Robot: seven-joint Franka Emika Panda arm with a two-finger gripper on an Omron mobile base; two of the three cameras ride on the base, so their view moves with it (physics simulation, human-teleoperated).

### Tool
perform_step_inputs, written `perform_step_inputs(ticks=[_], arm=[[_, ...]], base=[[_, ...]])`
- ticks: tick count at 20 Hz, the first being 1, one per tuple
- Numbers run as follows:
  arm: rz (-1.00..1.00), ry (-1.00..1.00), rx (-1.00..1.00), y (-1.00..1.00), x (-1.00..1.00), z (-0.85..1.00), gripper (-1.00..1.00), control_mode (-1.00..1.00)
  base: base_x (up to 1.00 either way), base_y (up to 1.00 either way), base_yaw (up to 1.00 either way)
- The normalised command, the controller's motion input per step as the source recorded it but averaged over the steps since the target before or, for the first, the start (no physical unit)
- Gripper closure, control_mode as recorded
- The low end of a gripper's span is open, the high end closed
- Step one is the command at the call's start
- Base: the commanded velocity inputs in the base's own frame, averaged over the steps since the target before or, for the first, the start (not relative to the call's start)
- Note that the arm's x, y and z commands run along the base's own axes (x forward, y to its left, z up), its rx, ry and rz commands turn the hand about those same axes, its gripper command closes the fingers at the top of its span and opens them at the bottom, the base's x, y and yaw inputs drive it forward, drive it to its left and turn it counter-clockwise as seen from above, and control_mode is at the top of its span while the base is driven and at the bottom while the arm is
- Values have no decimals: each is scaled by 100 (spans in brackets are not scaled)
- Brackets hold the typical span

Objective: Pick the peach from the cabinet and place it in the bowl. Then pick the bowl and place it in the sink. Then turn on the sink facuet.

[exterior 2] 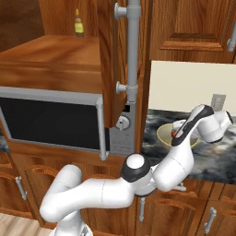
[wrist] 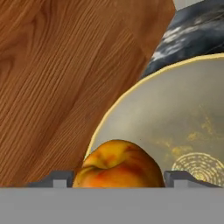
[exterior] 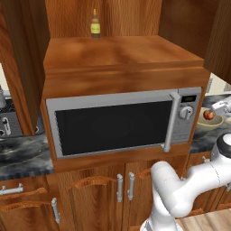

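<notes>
I see brown bottle (exterior: 95,25) at 12 o'clock on cabinet (exterior: 122,52) shelf, microwave (exterior: 122,119) below, my end effector (wrist: 118,179) clamped around peach (wrist: 117,165), over bowl (wrist: 175,127) on counter (exterior 2: 216,159) at 3 o'clock

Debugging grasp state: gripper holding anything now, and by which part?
Yes: the gripper holds the peach by its opposite sides, one fingertip each side, above the bowl.

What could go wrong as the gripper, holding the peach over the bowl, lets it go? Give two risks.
1. In the hand view the peach sits over the near rim of the bowl, not its middle; it might strike the rim and roll onto the counter.
2. The gripper hangs close above the bowl and may nudge it when opening.
</notes>
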Motion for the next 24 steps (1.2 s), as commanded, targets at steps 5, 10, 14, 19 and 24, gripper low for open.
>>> perform_step_inputs(ticks=[5,10,14,19,24], arm=[[3,-7,-8,-12,35,-24,100,-100],[4,-5,-8,-19,31,-25,100,-100],[3,-3,-8,-23,27,-23,100,-100],[6,-7,-5,-19,7,-6,-100,-100],[9,-16,-1,-14,-22,15,-100,-100]], base=[[0,0,0],[0,0,0],[0,0,0],[0,0,0],[0,0,0]])
